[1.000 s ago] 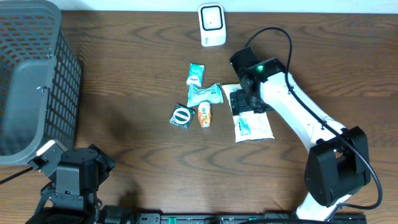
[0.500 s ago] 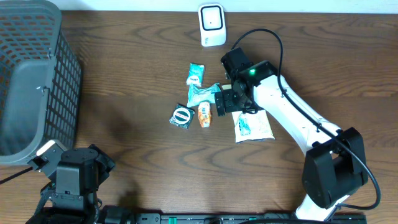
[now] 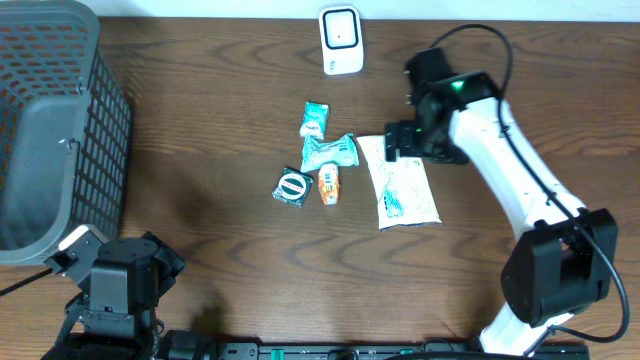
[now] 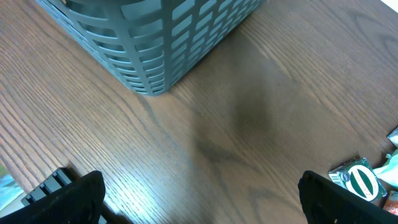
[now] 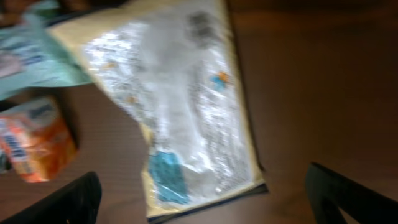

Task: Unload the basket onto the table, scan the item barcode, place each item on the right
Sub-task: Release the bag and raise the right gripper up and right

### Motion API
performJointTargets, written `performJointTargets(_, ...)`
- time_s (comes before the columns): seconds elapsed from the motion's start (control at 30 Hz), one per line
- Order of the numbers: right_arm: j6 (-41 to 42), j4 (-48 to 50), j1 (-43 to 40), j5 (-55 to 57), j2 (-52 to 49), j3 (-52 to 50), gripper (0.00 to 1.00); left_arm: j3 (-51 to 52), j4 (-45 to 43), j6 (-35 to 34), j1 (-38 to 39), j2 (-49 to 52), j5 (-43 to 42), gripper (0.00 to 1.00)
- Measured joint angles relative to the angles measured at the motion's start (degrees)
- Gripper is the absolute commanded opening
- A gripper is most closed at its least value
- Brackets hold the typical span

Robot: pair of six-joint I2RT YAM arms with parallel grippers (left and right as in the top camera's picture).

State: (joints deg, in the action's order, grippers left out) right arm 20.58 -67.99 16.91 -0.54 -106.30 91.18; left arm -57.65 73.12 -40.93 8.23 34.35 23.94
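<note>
The right gripper (image 3: 393, 141) hangs with its jaws wide and empty over the far end of the clear flat packet (image 3: 405, 195). The packet lies flat on the table (image 3: 200, 150), just right of the small packets (image 3: 328, 152) and nearer than the white scanner (image 3: 341, 40). The left gripper (image 4: 202, 196), also wide and empty, sits near left beside the basket (image 3: 50, 120).
</note>
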Motion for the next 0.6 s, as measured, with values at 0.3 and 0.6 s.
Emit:
performJointTargets(0.3,0.13,-0.98,-2.19,-3.28,0.00,0.00,0.88,0.00,0.00,0.00,0.00,0.00,0.00,0.98)
performJointTargets(0.6,0.92,-1.03,-2.34,0.48,0.00,0.00,0.94,0.00,0.00,0.00,0.00,0.00,0.00,0.98)
